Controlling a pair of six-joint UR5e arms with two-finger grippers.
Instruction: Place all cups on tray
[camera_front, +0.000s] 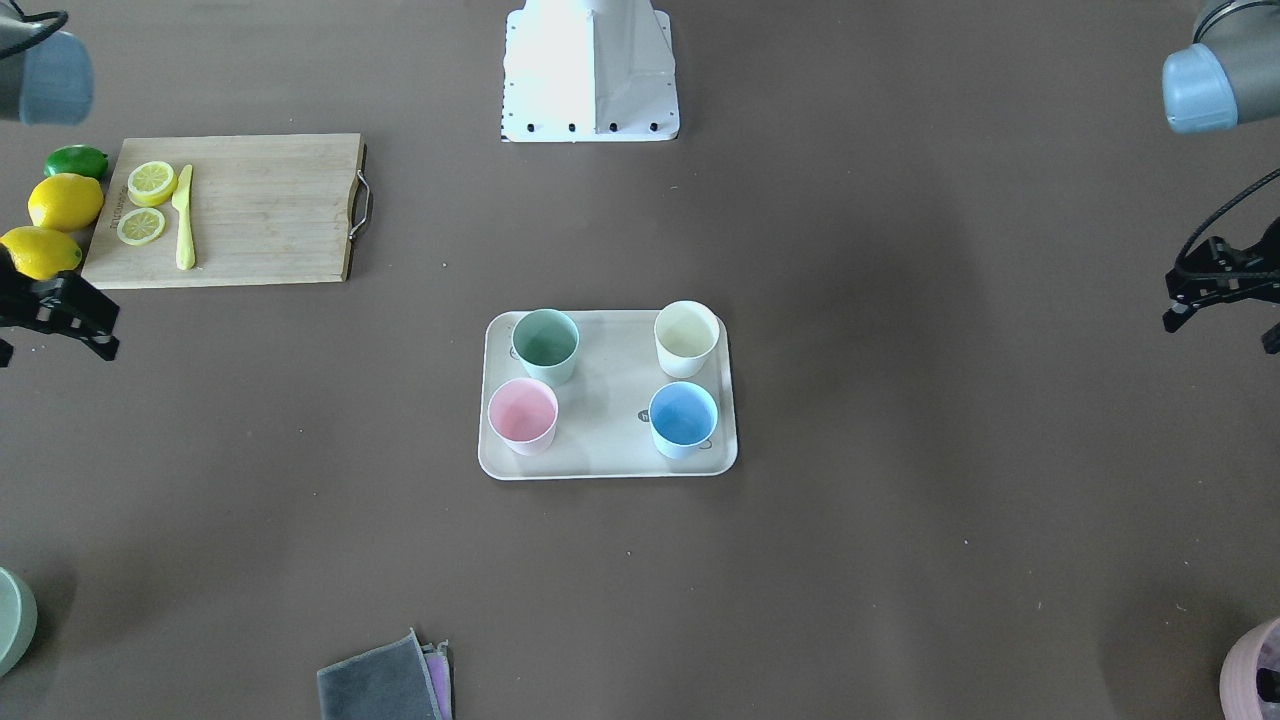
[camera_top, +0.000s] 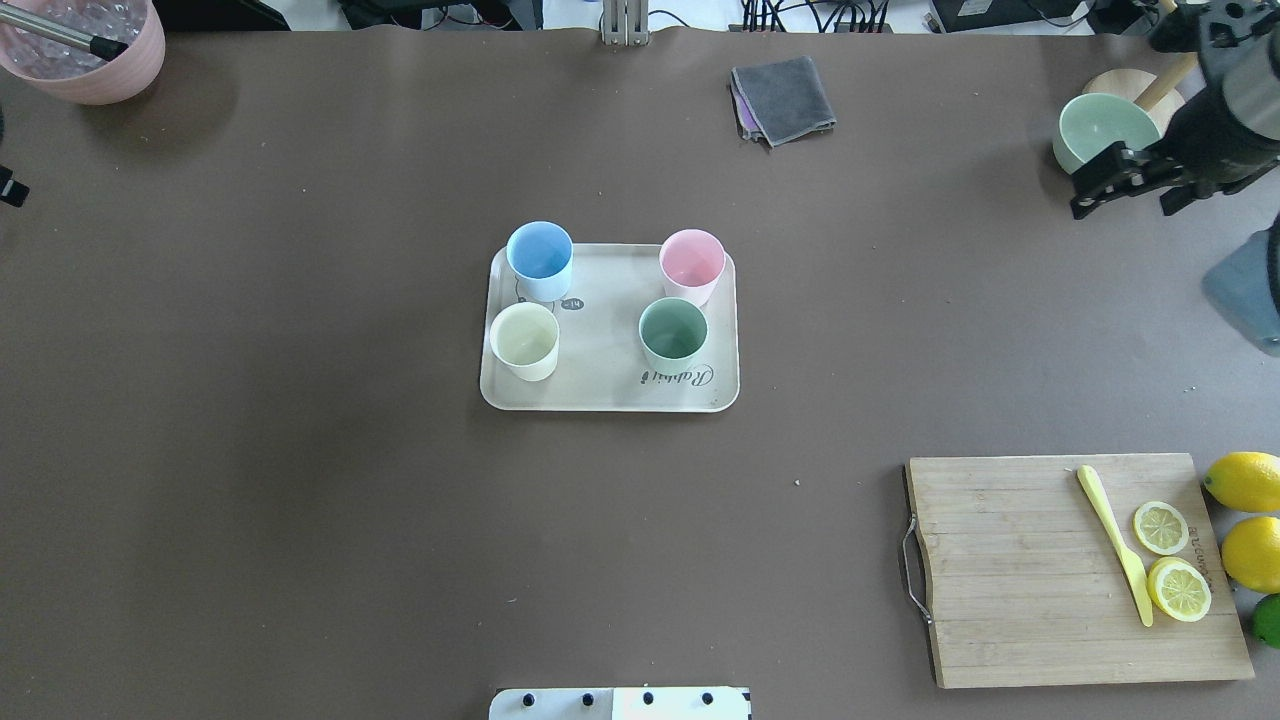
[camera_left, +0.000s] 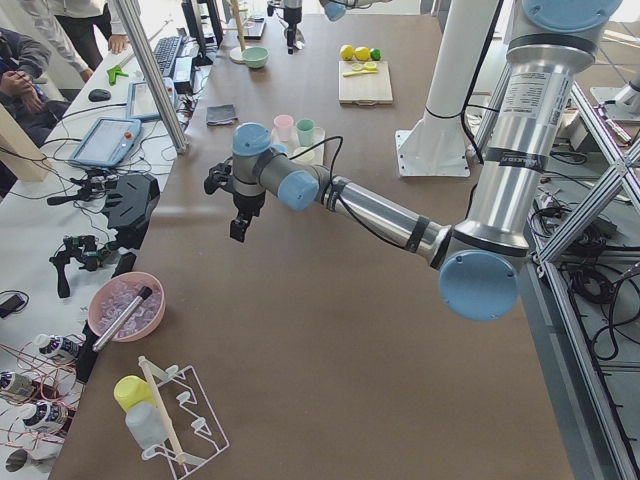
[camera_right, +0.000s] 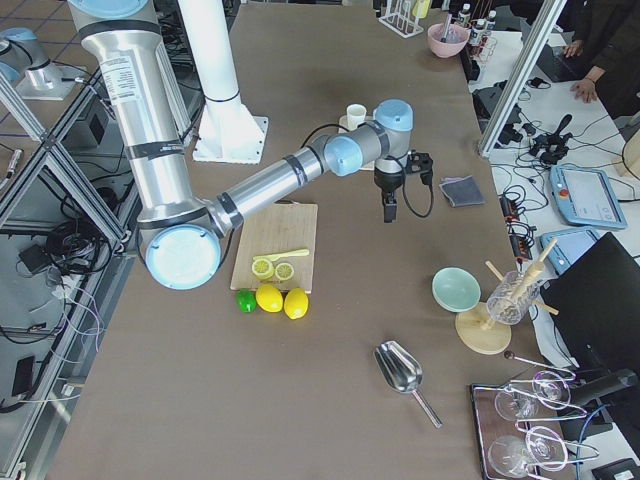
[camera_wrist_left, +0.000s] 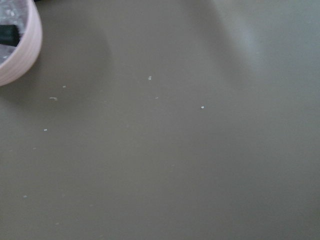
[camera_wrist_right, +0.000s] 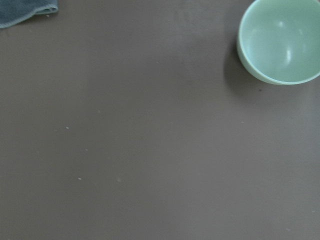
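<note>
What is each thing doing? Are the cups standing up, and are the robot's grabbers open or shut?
Blue cup: upright, empty, on tray.
Pink cup: upright, empty, on tray.
Green cup: upright, empty, on tray.
Cream cup: upright, empty, on tray.
Left gripper: open, holding nothing.
Right gripper: open, holding nothing.
Grey cloth: folded.
Mint bowl: upright, empty.

Overhead and front cameras opposite, sharing the tray; wrist cameras seemingly well above tabletop.
</note>
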